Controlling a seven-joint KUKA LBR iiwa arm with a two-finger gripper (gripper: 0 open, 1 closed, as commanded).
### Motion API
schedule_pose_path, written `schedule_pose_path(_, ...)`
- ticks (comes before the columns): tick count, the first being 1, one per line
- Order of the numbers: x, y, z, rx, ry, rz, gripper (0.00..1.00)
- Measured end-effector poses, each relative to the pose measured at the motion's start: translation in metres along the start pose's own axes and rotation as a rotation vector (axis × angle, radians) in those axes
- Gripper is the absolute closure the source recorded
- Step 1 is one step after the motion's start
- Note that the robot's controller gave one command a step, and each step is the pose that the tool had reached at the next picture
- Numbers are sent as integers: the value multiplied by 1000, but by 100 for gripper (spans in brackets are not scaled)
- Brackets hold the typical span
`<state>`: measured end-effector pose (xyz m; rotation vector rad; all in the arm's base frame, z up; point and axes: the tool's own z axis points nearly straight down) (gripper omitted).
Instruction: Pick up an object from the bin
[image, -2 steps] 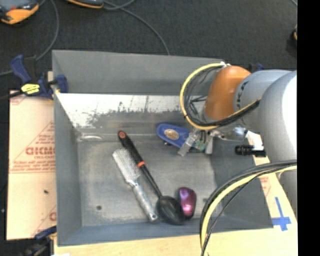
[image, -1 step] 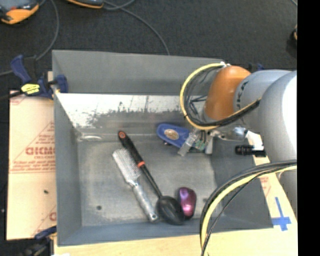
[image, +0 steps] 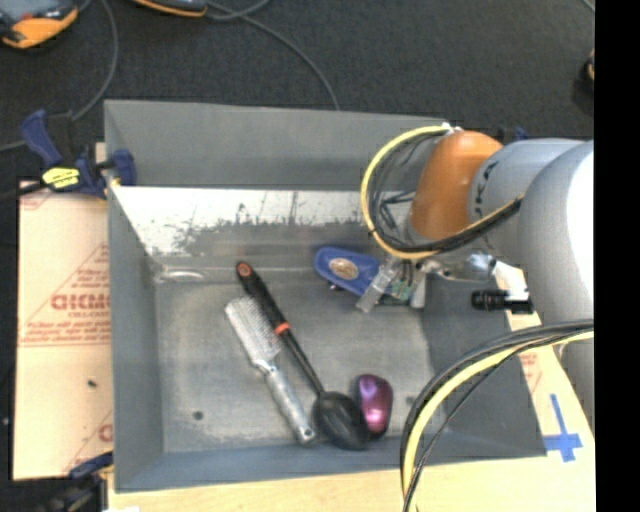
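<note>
My gripper (image: 392, 290) hangs low at the back right of the bin, beneath the arm's orange cover. Just left of it, touching or nearly touching its fingertips, lies a blue flat thing with a tan oval on top (image: 345, 269); a pale clear piece sits at its right end by my fingers. Nothing is visibly held between the fingers. Further left and forward, a black ladle with an orange band on its handle (image: 290, 350) runs diagonally, its bowl at the front.
A clear plastic hairbrush (image: 266, 366) lies alongside the ladle's handle. A purple rounded thing (image: 375, 402) rests against the ladle's bowl near the front wall. The arm and its yellow-black cables cover the bin's right side.
</note>
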<state>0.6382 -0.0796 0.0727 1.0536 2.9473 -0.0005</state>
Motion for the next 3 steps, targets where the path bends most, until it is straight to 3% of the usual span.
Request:
schedule_pose_path(1, 2, -1, -18, 4, 8, 0, 100)
schedule_pose_path(3, -3, 1, -53, -4, -6, -3, 100)
